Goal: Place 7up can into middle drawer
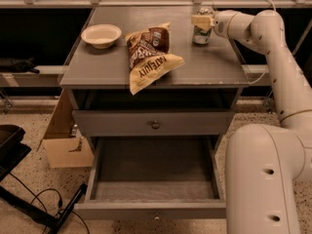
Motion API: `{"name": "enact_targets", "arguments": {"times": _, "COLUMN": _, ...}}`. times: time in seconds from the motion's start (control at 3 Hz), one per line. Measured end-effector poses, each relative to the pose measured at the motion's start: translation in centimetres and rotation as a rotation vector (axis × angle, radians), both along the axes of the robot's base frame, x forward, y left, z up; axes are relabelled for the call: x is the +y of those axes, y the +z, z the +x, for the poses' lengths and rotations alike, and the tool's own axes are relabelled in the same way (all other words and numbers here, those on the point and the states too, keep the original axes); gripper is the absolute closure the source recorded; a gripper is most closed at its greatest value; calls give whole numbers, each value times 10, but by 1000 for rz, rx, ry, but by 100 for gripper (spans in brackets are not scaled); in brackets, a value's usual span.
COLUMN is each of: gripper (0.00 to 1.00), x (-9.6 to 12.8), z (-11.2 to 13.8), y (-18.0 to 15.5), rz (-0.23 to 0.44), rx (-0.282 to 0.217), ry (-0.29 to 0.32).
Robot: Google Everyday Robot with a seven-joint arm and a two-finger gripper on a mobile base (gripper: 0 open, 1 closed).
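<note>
Jaws of the gripper (202, 21) against the upper half of the 7up can (201, 36), upright on the bench (214, 67); pinching or not, impossible to tell. Beside the jaws, leftward in view and nearer: chip bag (148, 55). Farther left: bowl (101, 35). Well below: shut drawer front (122, 123), then middle drawer (146, 210), pulled open.

Upper part of 7up can (201, 36) behind pincer (202, 20), far right on cabinet top (207, 65).
</note>
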State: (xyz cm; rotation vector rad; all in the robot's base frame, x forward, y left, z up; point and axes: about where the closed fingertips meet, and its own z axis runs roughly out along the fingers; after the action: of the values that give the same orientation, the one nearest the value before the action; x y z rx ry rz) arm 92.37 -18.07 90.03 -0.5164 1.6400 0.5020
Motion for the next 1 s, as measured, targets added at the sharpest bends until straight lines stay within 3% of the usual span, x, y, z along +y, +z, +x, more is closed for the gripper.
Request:
{"name": "enact_targets", "arguments": {"times": 0.33, "gripper": 100, "x": 3, "z": 2, "y": 6, "rz": -11, "rx": -6, "ry": 2}}
{"name": "enact_targets", "arguments": {"times": 0.67, "gripper": 100, "x": -2, "z": -9, "y": 42, "rz": -15, "rx": -61, "ry": 17}}
{"name": "enact_targets", "arguments": {"times": 1.0, "gripper": 100, "x": -33, "z": -56, "y": 92, "rz": -22, "rx": -118, "ry": 53}}
